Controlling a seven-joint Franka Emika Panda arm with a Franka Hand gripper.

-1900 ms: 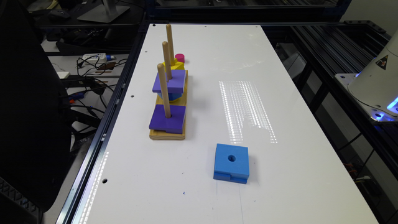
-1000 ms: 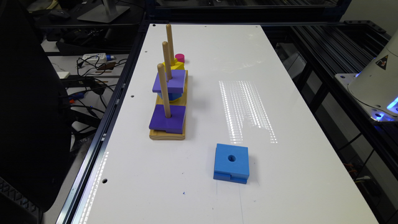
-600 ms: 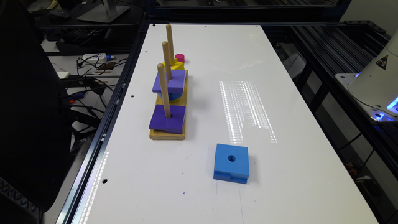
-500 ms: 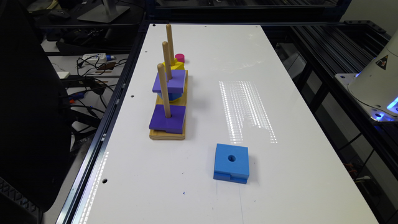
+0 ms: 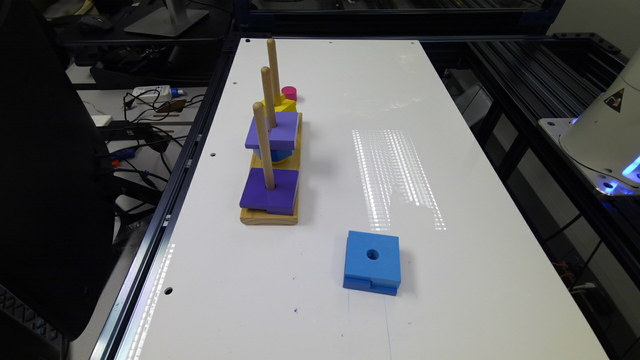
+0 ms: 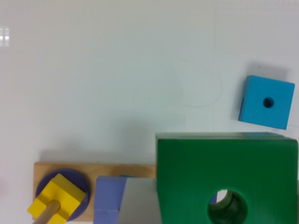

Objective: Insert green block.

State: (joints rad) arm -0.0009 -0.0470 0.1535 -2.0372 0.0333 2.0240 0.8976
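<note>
Green block (image 6: pixel 196 177) close under the wrist camera, above the wooden base (image 5: pixel 270 216), a bit of white and purple glimpsed through its round hole. On the three pegs: purple square (image 5: pixel 270 190), purple square (image 5: pixel 274 129) over blue, yellow piece (image 5: pixel 283 105). Blue block (image 5: pixel 372 261) apart on the table (image 5: pixel 400 100). Finger state impossible to tell.

Bright blocks on a white table

The table (image 5: pixel 450 280) is glossy white with a striped patch of reflected light. The green block (image 6: pixel 196 177) is dark green on top. The blue block (image 5: pixel 372 261) is plain mid-blue. The peg stand (image 5: pixel 270 216) and its pegs are pale natural wood, carrying two purple squares (image 5: pixel 270 190), a yellow block (image 5: pixel 282 105) over a purple disc (image 6: pixel 79 184), and a pink round piece (image 5: pixel 289 93) behind.
</note>
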